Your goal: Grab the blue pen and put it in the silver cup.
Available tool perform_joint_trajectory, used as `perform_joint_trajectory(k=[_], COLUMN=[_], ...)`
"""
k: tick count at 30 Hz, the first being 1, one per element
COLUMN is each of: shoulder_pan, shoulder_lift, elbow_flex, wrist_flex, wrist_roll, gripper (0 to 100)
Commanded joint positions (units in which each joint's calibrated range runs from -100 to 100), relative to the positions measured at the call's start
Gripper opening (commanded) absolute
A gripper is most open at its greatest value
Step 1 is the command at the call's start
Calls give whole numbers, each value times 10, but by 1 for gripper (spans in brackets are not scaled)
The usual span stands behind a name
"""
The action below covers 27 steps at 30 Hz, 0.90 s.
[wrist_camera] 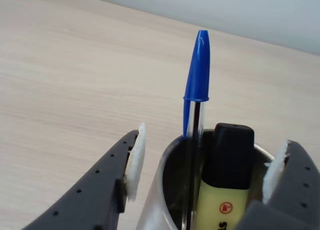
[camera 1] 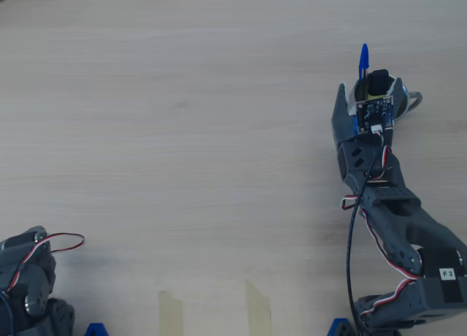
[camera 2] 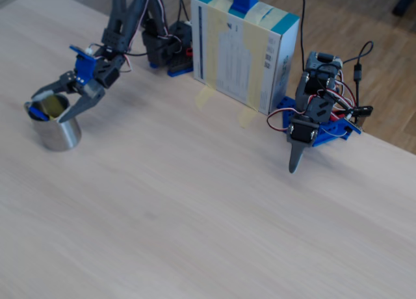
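The blue pen point(wrist_camera: 196, 65) stands upright inside the silver cup point(wrist_camera: 151, 208), cap up, leaning on the rim beside a yellow highlighter point(wrist_camera: 227, 160) with a black cap. My gripper point(wrist_camera: 210, 142) is open, one white-padded finger on each side of the cup, and neither pad touches the pen. In the overhead view the pen's blue cap point(camera 1: 363, 60) pokes out past the cup point(camera 1: 400, 88), with the gripper point(camera 1: 367, 93) over it. The fixed view shows the cup point(camera 2: 58, 133) at the far left of the table under the gripper point(camera 2: 62, 99).
A second arm point(camera 2: 312, 117) rests folded at the table's right edge in the fixed view and shows at the bottom left point(camera 1: 29, 277) in the overhead view. A taped cardboard box point(camera 2: 244, 49) stands at the back. Two tape strips point(camera 1: 171, 310) lie at the foot of the box.
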Motion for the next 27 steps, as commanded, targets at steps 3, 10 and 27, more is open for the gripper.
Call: perform_joint_trajectory(k=[3, 10, 27], shoulder_pan=[-1, -1, -3], shoulder_lift=[-59, -82, -144], elbow_flex=[-5, -5, -5], wrist_flex=[72, 89, 203], wrist_roll=[-4, -4, -25], gripper=[40, 40, 42])
